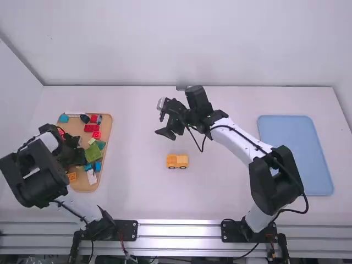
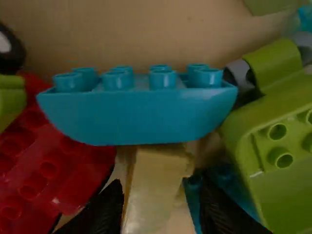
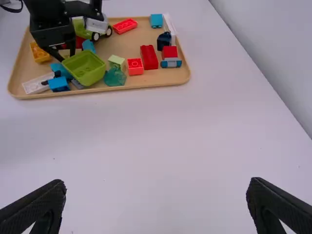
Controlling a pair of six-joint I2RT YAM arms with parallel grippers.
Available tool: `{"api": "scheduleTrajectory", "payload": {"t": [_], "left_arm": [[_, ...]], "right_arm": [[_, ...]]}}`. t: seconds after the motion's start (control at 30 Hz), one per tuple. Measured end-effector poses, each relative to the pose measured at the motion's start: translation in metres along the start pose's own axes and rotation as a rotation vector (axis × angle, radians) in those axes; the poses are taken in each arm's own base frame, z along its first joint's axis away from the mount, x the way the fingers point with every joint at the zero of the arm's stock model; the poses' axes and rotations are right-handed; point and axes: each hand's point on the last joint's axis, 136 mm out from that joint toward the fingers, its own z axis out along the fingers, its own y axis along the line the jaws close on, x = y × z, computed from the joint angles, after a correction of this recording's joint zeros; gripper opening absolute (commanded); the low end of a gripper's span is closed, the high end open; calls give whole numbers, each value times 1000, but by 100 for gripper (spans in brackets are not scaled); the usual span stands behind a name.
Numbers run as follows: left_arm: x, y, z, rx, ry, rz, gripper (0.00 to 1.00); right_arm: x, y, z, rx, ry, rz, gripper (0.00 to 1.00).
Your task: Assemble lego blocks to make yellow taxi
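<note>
Left hand (image 1: 76,157) over the tray (image 1: 82,184), slightly parted, yellow car (image 1: 177,161) right of the tray, right hand (image 1: 166,126) wide, also right of it

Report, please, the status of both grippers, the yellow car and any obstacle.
Left gripper open, over crowded tray. Right gripper open, above table. Yellow toy car upright on table. Turquoise block and red block near left jaws.
</note>
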Motion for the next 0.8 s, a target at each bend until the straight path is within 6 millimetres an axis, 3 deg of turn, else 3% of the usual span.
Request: {"api": "scheduleTrajectory", "payload": {"t": [0.43, 0.8], "left_arm": [[6, 3, 12, -36, -2, -23, 45], [3, 7, 12, -59, -15, -49, 32]], "right_arm": [[1, -1, 0, 11, 7, -3, 98], [1, -1, 0, 10, 7, -2, 99]]}}
